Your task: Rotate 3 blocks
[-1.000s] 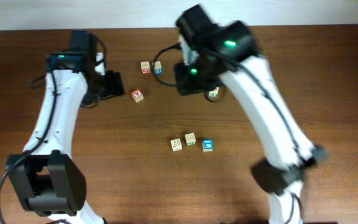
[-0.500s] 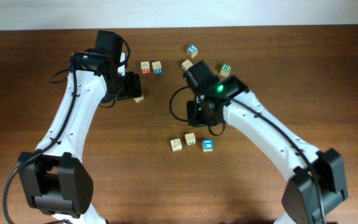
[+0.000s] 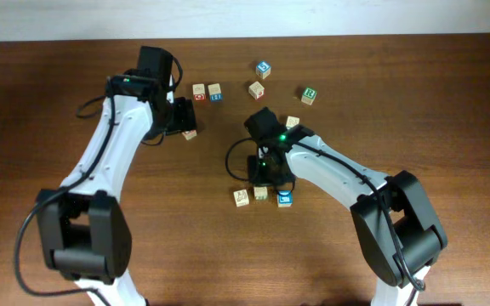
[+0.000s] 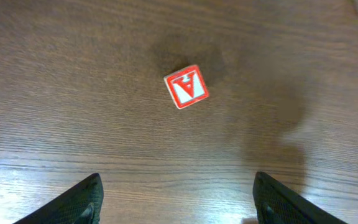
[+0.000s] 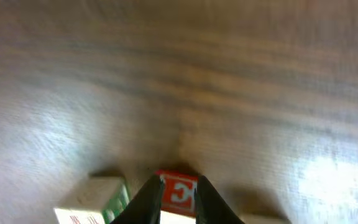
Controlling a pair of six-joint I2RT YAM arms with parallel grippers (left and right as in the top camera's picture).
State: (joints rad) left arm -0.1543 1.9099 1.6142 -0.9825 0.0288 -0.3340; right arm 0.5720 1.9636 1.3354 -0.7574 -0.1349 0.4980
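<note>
Blocks (image 3: 261, 192): the 3 sit in a short row mid-table. Pale tan block (image 3: 242, 197) is at one end, E block (image 5: 180, 193) in the mid, blue-faced block (image 3: 284, 198) at the other. They're near each other; can't tell if touching.

R gripper (image 5: 178, 182) sits low over the row. In the wrist view its fingers stand narrow, one on each side of the red E face, but it isn't yet clamped on the E block. The block seems to rest on the table (image 3: 449, 127), as far as I can tell. Step in hand is prob. the turn of the mid one.

Progress: can't tell from these views whether any of the 3 is already turned, since the faces give no ref. for a start pose. Best guess: E block is in work, not done, and the 2 end ones may be left to do.

L gripper (image 4: 179, 205) hangs over the red V cube (image 4: 186, 86), fingers wide apart, holding nothing and not touching it. That cube looks to be its next pick. Other cubes (image 3: 256, 88) lie scattered toward the far side, well apart from the row.
</note>
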